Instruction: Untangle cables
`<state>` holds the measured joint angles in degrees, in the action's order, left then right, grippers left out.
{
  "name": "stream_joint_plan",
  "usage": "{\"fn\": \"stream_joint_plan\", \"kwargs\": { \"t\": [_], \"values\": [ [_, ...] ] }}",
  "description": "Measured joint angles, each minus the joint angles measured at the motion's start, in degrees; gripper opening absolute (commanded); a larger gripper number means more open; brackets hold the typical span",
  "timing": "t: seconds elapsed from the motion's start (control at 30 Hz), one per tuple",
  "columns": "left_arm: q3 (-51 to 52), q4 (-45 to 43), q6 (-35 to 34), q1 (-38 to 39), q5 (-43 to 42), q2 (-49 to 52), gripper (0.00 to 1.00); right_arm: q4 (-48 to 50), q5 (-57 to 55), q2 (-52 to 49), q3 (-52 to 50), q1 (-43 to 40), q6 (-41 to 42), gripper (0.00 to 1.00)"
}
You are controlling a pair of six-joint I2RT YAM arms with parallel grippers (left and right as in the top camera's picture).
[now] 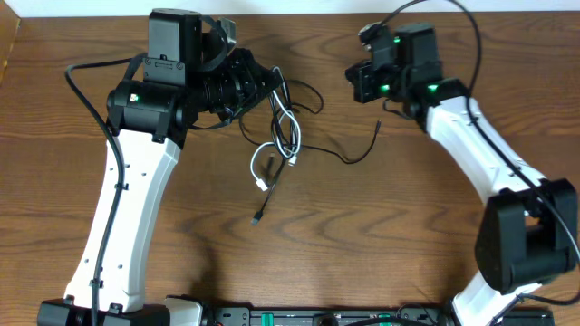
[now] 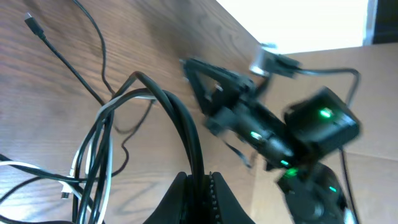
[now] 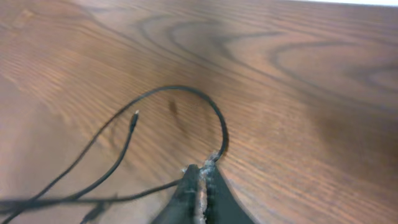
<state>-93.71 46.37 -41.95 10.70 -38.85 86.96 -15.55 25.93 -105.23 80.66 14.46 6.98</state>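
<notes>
Sprawling on wood-grain table (image 1: 362, 226), tangled cables (image 1: 289, 134), perhaps cardboard (image 2: 379, 99) beyond

From the desk's near corners the left arm (image 1: 127, 199) and right arm (image 1: 480, 145) leaned toward the far edge, the left gripper (image 2: 200, 182) clamped on black cables (image 2: 189, 127), the right gripper (image 3: 202, 177) shut and empty.

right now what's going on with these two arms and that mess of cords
Cords are being untangled on the table. The left hand is shut on black cords, with the white cord looped among them. The right hand is shut and empty. The bundle is not yet apart.
</notes>
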Motion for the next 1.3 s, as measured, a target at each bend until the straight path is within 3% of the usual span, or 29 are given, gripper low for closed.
{"fn": "stream_joint_plan", "kwargs": {
  "t": [0.13,0.33,0.73,1.03,1.2,1.3],
  "values": [
    [0.0,0.3,3.1,0.0,1.4,0.0,0.08,-3.1,7.0,1.6,0.0,-1.1,0.7,0.56],
    [0.0,3.3,10.3,1.2,2.2,0.0,0.08,-10.1,11.5,1.8,0.0,1.7,-4.5,0.78],
    [0.0,4.4,13.7,3.1,1.0,0.0,0.08,-14.4,13.3,1.7,0.0,7.6,-22.6,0.76],
    [0.0,4.9,12.2,3.1,-3.3,0.0,0.08,-4.0,12.9,-3.2,0.0,7.8,-27.1,0.74],
    [0.0,7.5,10.9,4.6,-4.7,0.0,0.08,0.4,12.8,-6.1,0.0,8.6,-26.9,0.64],
    [0.0,7.6,10.2,6.6,-4.8,0.0,0.07,3.5,12.7,-7.0,0.0,9.4,-25.6,0.51]
  ]
}}
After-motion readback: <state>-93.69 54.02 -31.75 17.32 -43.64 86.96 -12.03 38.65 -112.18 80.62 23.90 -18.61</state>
